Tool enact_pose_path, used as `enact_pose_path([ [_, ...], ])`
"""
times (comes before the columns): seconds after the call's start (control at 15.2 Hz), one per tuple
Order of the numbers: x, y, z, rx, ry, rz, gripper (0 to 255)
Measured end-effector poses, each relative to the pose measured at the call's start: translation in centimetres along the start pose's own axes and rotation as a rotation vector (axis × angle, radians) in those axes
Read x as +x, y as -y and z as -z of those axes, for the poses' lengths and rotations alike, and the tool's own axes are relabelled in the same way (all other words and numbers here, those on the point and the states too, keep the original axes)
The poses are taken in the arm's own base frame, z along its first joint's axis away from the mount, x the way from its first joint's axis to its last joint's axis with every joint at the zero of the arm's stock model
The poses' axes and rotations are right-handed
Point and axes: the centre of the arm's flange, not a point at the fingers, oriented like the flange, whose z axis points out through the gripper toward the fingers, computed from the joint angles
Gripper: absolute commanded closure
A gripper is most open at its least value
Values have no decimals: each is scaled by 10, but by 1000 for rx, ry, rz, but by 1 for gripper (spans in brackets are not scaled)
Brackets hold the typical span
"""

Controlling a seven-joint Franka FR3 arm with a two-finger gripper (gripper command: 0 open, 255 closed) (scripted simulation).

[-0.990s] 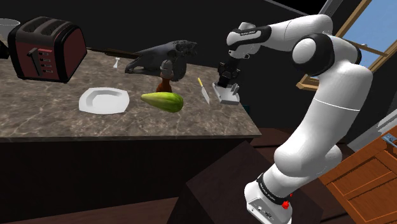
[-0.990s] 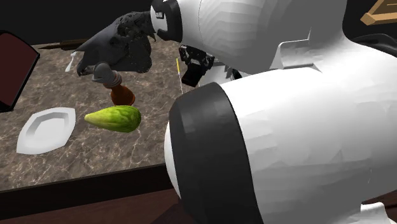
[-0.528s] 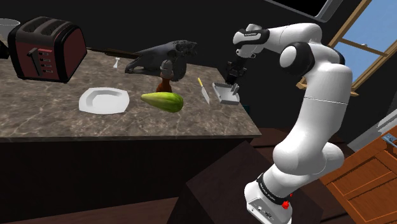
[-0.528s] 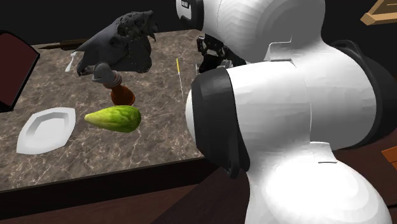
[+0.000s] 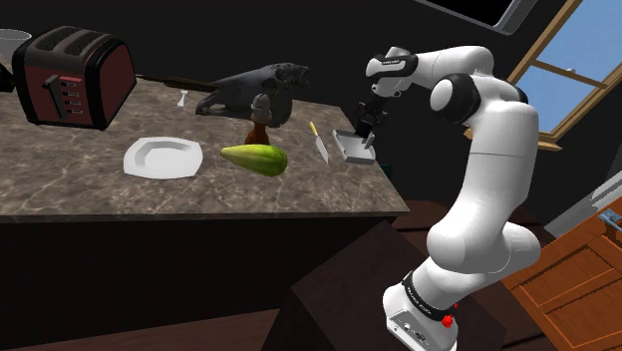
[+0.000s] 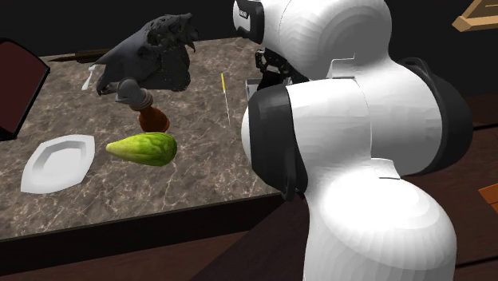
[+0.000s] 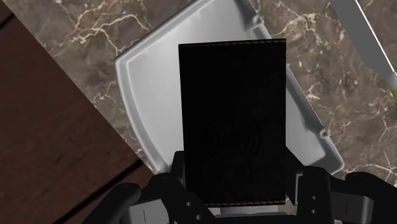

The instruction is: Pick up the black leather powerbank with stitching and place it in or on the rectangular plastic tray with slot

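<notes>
The black powerbank (image 7: 232,121), edged with orange stitching, is clasped between the black fingers of my gripper (image 7: 233,188). It hangs just above the pale grey rectangular tray (image 7: 143,95) and covers the tray's middle. In the shoulder view the gripper (image 5: 367,130) points down over the tray (image 5: 351,150), which lies near the counter's right end. The second exterior view shows the gripper (image 6: 271,68) partly hidden behind the white arm.
A yellow-handled knife (image 5: 318,143) lies just beside the tray. Farther along the marble counter (image 5: 80,189) are a green fruit (image 5: 254,158), a brown bottle (image 5: 259,128), a dark skull figure (image 5: 254,88), a white plate (image 5: 162,158) and a red toaster (image 5: 70,75). The counter edge (image 7: 95,108) runs close by the tray.
The gripper has sunk a little and shifted toward the shoulder view's right over the tray, still holding the powerbank. The arm's elbow has folded back toward the stand.
</notes>
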Motion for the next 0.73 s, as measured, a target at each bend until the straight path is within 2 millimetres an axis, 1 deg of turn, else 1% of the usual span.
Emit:
enact_pose_path([
  [0.46,1,0,-35,0,0,0,255],
  [0.73,0,0,-39,0,0,0,255],
])
